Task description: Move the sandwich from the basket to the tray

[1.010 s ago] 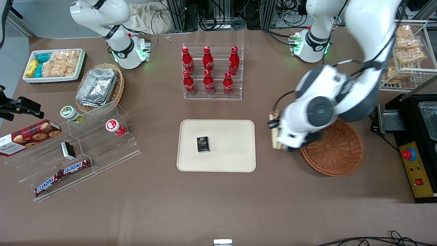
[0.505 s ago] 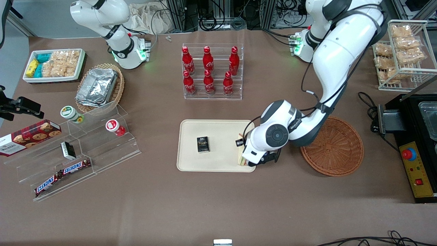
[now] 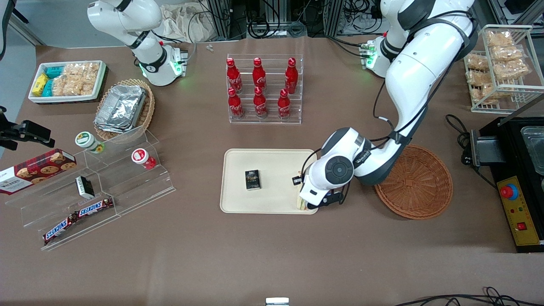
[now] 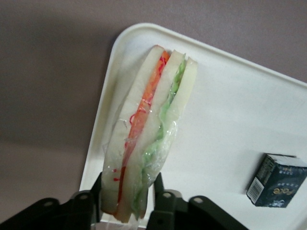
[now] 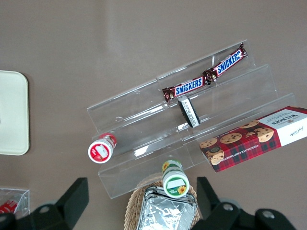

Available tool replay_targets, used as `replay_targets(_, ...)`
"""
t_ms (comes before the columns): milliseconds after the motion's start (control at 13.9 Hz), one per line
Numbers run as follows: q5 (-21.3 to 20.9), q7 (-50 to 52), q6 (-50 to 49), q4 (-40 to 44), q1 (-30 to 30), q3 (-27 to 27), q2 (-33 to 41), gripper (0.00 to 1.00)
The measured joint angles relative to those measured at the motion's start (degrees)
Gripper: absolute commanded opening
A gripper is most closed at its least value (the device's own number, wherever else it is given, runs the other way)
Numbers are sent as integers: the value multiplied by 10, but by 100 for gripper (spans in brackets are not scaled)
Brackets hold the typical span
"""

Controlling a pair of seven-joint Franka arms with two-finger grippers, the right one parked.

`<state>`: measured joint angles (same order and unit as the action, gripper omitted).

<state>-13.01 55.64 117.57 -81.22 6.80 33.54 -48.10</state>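
Observation:
The sandwich (image 4: 144, 129), a wrapped wedge of white bread with orange, red and green layers, is between the fingers of my gripper (image 4: 127, 186), which is opening. In the front view the gripper (image 3: 303, 203) sits low over the beige tray (image 3: 276, 163), at the tray's corner nearest the camera on the working arm's end. Only an edge of the sandwich (image 3: 301, 203) shows under the wrist there. Its tip points at the tray (image 4: 230, 110) corner rim. The reddish-brown basket (image 3: 418, 187) lies empty beside the tray.
A small black box (image 3: 252, 179) lies on the tray (image 4: 276, 180). A rack of red bottles (image 3: 263, 91) stands farther from the camera than the tray. Acrylic shelves with snacks (image 3: 91, 191) are toward the parked arm's end. A black machine (image 3: 520, 178) stands beside the basket.
The gripper carried the sandwich from beside the basket's rim across to the tray's corner, then settled slightly lower and nearer the camera. The basket stays empty.

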Motion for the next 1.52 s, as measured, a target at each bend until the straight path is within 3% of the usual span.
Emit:
replay_targets(289,-13,23,-20,13,0,-1,14,100)
replay_targets(505,-13,10,-134,25,-23,-3,73,100)
replay_targets(794,19,-113,-206,0,-95,-2,174,100)
replay_targets(1515,95,-394,-240,-198,-234,-6,432,100)
